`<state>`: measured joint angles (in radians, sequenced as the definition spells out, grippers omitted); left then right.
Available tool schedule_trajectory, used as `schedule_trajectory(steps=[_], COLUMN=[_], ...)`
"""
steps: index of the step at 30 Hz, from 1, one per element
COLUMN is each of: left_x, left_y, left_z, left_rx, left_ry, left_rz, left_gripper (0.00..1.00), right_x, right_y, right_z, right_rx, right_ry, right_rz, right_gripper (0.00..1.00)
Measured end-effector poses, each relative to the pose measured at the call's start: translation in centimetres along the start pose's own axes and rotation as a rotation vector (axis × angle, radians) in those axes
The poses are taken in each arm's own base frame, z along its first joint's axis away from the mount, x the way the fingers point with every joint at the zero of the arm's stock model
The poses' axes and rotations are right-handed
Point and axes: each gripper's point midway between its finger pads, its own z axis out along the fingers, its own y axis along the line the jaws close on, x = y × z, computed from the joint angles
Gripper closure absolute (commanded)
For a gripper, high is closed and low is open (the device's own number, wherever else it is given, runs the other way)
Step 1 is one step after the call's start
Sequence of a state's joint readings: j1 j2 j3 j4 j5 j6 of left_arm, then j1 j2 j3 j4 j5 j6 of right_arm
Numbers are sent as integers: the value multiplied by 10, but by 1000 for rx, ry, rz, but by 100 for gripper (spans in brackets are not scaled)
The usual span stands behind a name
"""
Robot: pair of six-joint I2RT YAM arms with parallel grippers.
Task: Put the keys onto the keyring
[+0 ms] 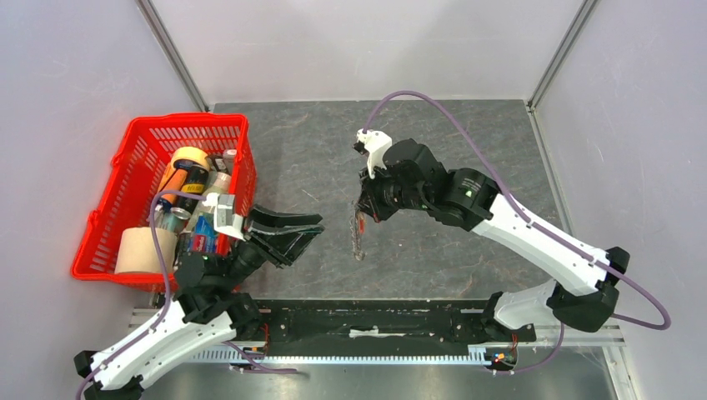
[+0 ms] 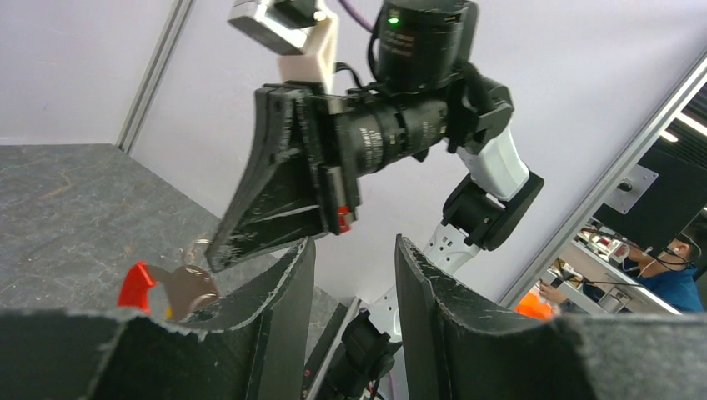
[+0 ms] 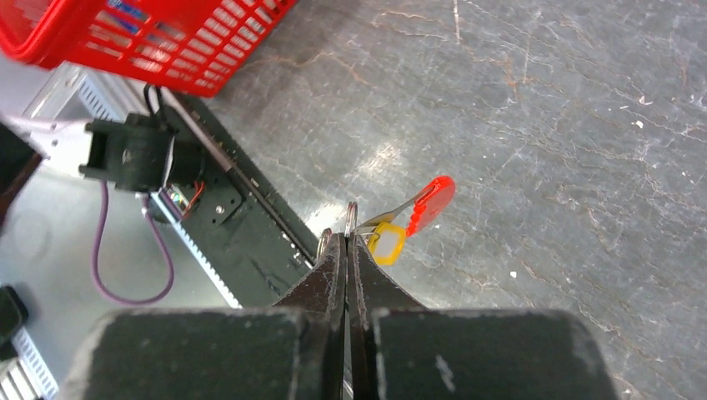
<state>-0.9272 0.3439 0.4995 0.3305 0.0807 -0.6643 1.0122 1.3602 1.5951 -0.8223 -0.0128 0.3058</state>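
My right gripper (image 1: 364,212) hangs above the middle of the table, shut on the keyring, a thin wire loop (image 3: 351,215) that pokes out past its closed tips (image 3: 348,237). A metal key with a red head (image 3: 433,204) and a piece with a yellow rim (image 3: 388,243) hang from the loop; they dangle as a small bunch (image 1: 360,237) in the top view. My left gripper (image 1: 315,230) is open and empty, just left of the bunch. In the left wrist view its jaws (image 2: 354,246) stand wide apart, with the red head (image 2: 136,286) and a brownish key (image 2: 190,287) at lower left.
A red plastic basket (image 1: 133,150) full of bottles, cans and a paper roll stands at the left; its corner shows in the right wrist view (image 3: 167,50). A black rail (image 1: 375,321) runs along the near edge. Grey walls enclose the table.
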Motion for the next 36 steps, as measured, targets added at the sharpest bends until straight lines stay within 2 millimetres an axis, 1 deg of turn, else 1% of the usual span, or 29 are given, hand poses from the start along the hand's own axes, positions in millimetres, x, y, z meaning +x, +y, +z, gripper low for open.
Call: schedule_trajectory(steps=[6, 10, 13, 16, 18, 19, 21, 24, 29, 34, 36], left_x=[2, 4, 4, 3, 4, 5, 6, 6, 3, 4, 6], left_y=[2, 4, 4, 4, 6, 7, 9, 11, 10, 12, 14], left_z=[-4, -4, -4, -5, -5, -5, -6, -8, -11, -11, -10], left_rx=[-1, -5, -6, -11, -16, -20, -31, -40, -43, -51, -55], left_ry=[-2, 2, -1, -4, 1, 3, 5, 7, -1, 4, 10], left_rz=[0, 0, 0, 0, 3, 5, 9, 17, 29, 34, 34], left_gripper=[53, 53, 53, 53, 53, 53, 53, 53, 53, 53, 53], right_x=[1, -1, -1, 0, 5, 10, 21, 41, 67, 107, 118], right_y=[-36, -58, -74, -89, -99, -104, -113, -123, -134, -145, -150], right_z=[27, 51, 73, 101, 119, 127, 138, 145, 149, 145, 144], right_rx=[73, 90, 96, 89, 86, 88, 95, 104, 117, 161, 181], right_ry=[-10, -27, -36, -28, -16, -8, 9, 38, 68, 135, 158], right_rz=[120, 193, 238, 285, 313, 328, 352, 382, 407, 429, 435], right_gripper=[100, 100, 100, 100, 100, 100, 100, 100, 100, 100, 100])
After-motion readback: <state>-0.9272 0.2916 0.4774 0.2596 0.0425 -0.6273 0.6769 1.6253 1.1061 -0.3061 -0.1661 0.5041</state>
